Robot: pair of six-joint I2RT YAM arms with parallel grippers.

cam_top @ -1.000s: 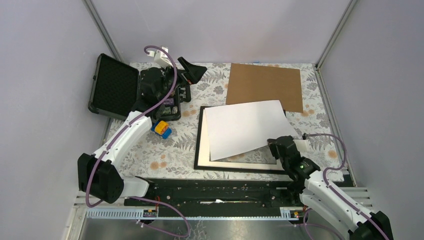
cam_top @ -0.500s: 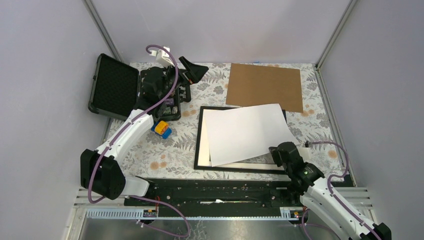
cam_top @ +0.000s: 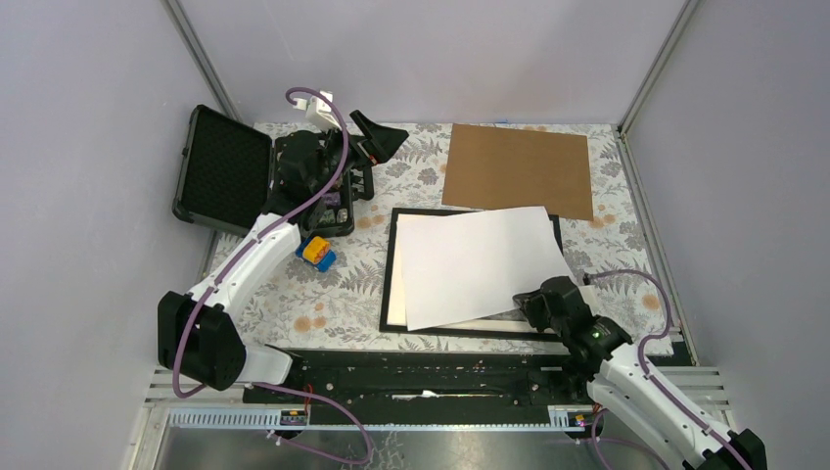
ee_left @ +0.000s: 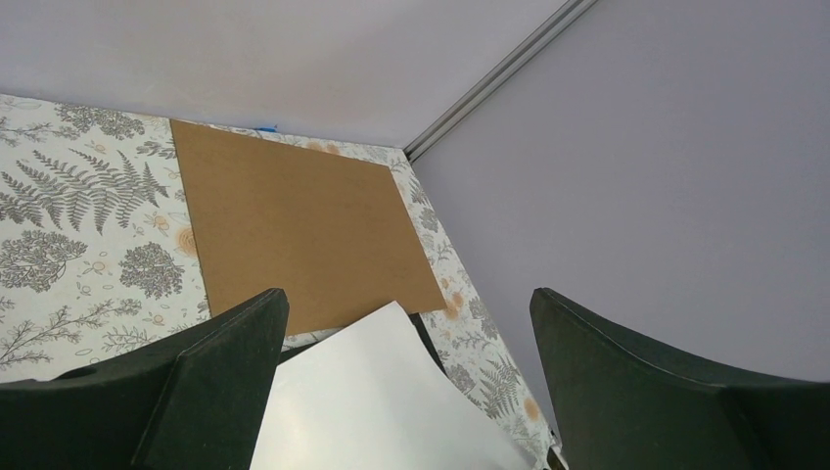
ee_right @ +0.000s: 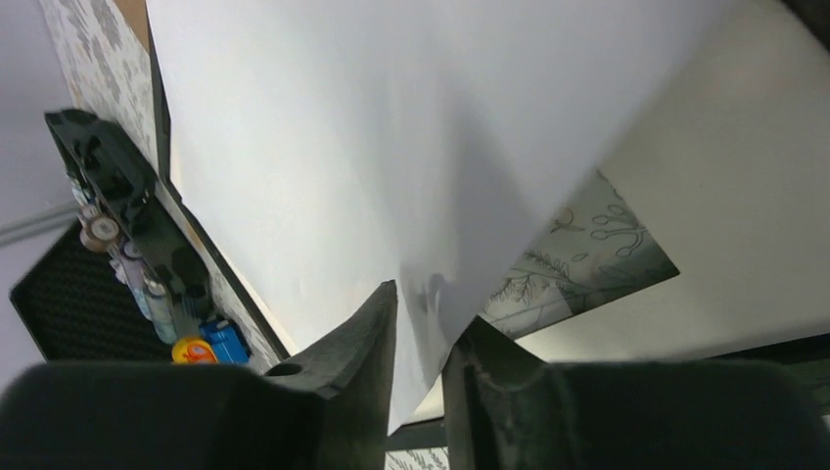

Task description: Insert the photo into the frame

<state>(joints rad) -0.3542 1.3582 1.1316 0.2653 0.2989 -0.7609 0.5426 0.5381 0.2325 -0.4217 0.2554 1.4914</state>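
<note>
From above, my left jaws [cam_top: 382,142] stand spread wide and hold nothing, up over the far left part of the desk [cam_top: 294,294]. The open black case [cam_top: 223,168] sits just to their left, and a small yellow and blue toy [cam_top: 316,252] lies nearer to my base than they do. My right jaws [cam_top: 529,302] are at the near right corner of the photo [cam_top: 480,264]. The photo lies white side up and skewed over the frame [cam_top: 388,274], reaching away from these jaws to the far left. The brown board [cam_top: 519,168] lies flat beyond the frame, well apart from my right jaws.

In the left wrist view, my left jaws [ee_left: 409,294] gape wide with only air between the two dark fingers. The brown board [ee_left: 294,225] lies ahead of them on the fern-patterned desk [ee_left: 78,225]. A corner of the photo [ee_left: 362,401] shows below and between them, not touching either finger.

In the right wrist view, my right jaws [ee_right: 426,308] stand a narrow slit apart, and the photo's [ee_right: 343,147] edge runs down into that slit. Whether the pads press on it I cannot tell. The sheet spreads ahead and to the left of the jaws. The cream mat [ee_right: 763,196] lies under it to the right, and the frame's black edge [ee_right: 161,127] runs along the far left. The case [ee_right: 59,304] and the toy [ee_right: 206,345] sit off to the left.
</note>
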